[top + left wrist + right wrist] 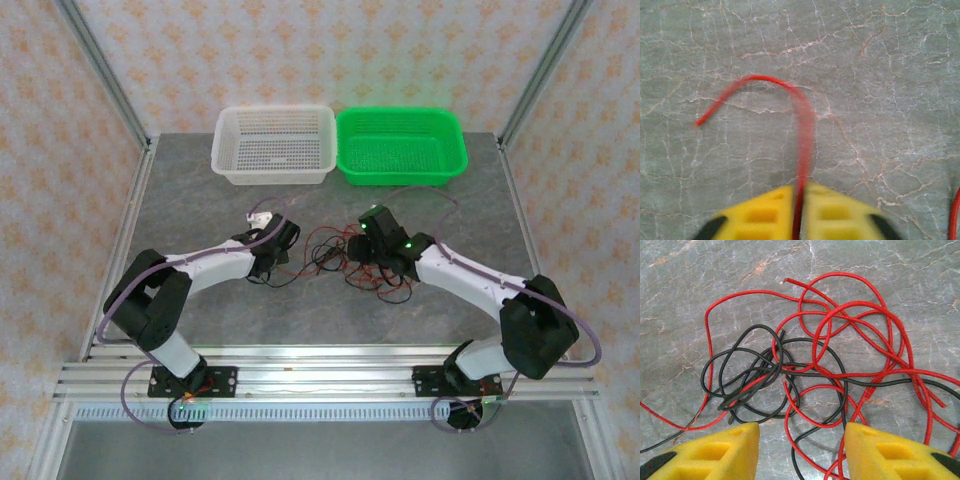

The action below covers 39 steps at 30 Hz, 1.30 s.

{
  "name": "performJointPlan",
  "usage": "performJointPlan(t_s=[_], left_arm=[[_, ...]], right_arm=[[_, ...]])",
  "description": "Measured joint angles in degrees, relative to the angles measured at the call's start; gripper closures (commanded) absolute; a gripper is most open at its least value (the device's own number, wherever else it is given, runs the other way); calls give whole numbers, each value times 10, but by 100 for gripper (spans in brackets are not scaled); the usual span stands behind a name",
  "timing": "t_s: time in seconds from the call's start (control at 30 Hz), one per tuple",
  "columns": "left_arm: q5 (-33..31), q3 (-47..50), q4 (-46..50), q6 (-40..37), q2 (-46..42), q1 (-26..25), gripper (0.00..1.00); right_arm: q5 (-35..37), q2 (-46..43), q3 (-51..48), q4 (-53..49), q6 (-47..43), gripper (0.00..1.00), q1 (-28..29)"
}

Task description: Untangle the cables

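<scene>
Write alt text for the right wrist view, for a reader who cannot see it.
A loose tangle of thin red and black cables lies on a grey, veined table. The right gripper is open, its yellow fingers apart at the bottom edge, a few loops between them.

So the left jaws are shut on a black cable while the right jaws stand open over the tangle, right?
Not quite. The cable pinched in the left jaws is red, not black; the left wrist view shows it running up from between them. The rest holds: the right jaws stand open over the tangle.
</scene>
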<state>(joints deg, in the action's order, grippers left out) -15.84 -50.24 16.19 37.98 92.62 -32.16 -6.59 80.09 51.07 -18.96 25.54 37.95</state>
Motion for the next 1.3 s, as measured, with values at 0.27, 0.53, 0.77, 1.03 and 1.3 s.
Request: performJointPlan(t_s=[0.27,0.53,0.77,1.03,1.3], left_arm=[[-25,-12,25,-6,-81,-25,100],[-37,-113,62,-21,-160,-85,100],[-41,-129,76,-21,-170,-115,100],[-42,-178,94,-27,-170,-142,100],[-56,-275,102,-61,-168,-162,100]], right_arm=[[-40,-24,-37,42,22,52,0],[-118,-19,-67,151,70,52,0],[-148,46,-57,265,140,52,0],[-144,141,-6,314,175,53,2],[-136,202,-9,321,180,53,2]])
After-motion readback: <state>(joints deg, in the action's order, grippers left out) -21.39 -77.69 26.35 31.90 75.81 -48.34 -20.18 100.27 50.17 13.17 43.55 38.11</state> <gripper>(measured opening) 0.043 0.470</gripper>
